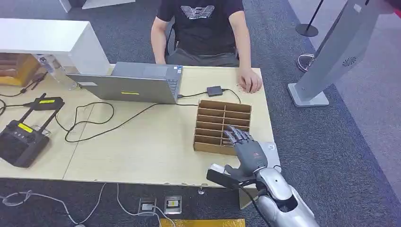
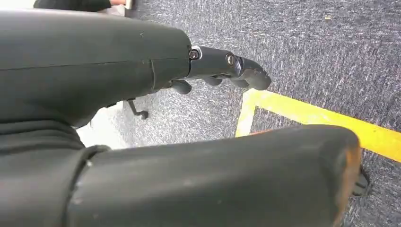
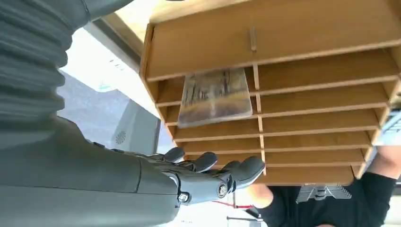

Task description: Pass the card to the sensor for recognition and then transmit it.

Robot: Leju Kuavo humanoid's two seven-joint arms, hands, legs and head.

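Observation:
A wooden slotted organizer [image 1: 213, 125] stands near the table's right front edge. In the right wrist view a card [image 3: 215, 97] with a brownish picture stands in one of the slots of the organizer [image 3: 283, 47], close to its near end. My right hand [image 1: 246, 149] hovers over the organizer's near right slots with its fingers [image 3: 236, 171] spread and nothing in them. The hand covers the card in the head view. My left hand [image 2: 222, 68] hangs by my side over the carpet and holds nothing.
A person sits across the table, one hand [image 1: 249, 81] resting on the far right corner. A small black box [image 1: 214, 91] on a cable lies behind the organizer. A laptop [image 1: 137, 87], loose cables and a black controller [image 1: 21, 139] lie to the left. A white kiosk [image 1: 331, 52] stands right.

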